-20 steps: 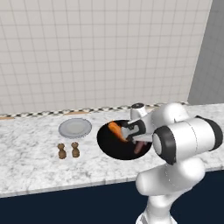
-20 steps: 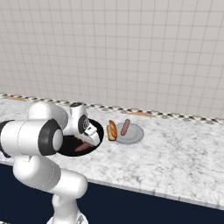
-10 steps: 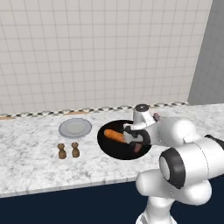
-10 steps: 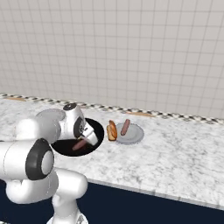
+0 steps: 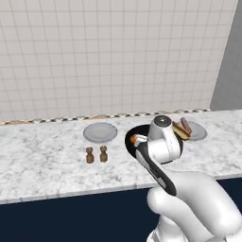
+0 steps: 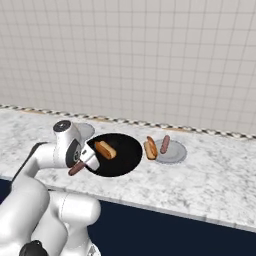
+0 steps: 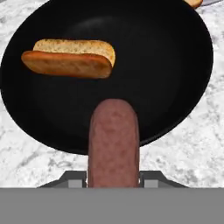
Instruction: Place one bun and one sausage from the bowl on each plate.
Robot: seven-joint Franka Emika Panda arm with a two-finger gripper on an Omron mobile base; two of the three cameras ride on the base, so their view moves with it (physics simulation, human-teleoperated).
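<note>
Reddish-brown sausage (image 7: 113,142), now clamped in the just-closed gripper (image 7: 113,177) at the bowl's (image 7: 183,65) six o'clock, can go to the empty plate (image 5: 100,133).

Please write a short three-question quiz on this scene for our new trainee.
1. True or false: the tool is shut on a sausage.
2. What is left lying in the black bowl? A) one bun B) two sausages C) a shaker
3. What does the plate right of the bowl hold in the right base view?

Key:
1. True.
2. A: one bun.
3. One bun and one sausage; the other plate holds nothing yet.
</note>
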